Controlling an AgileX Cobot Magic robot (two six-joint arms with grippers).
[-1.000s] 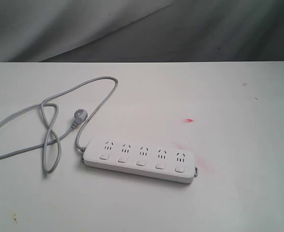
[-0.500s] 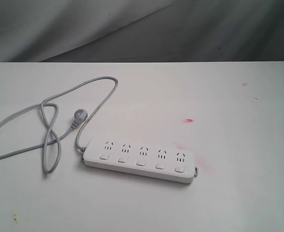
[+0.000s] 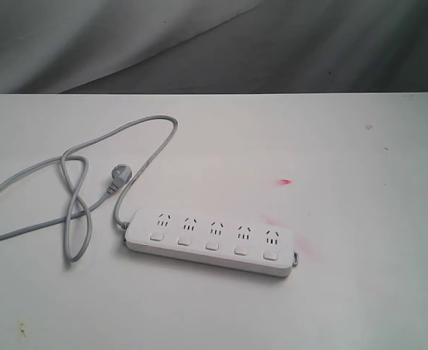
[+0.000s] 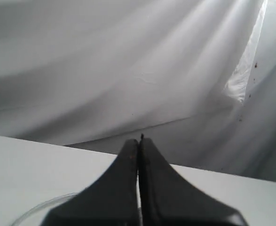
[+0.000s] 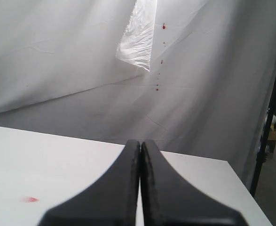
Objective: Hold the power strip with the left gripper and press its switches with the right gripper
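Lying flat: power strip [image 3: 212,243] (cord [image 3: 159,117] looped beside)

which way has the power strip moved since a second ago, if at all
No. The power strip has not shifted: its right end sits just as close to the pink smear, and its grey cord keeps the same loops.

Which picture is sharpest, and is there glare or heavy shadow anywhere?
Exterior view: sharpest, even light, thin shadow under the power strip. Left wrist view: the shut left gripper looks soft; a cloth patch glares. Right wrist view: right gripper equally soft, similar bright patch.
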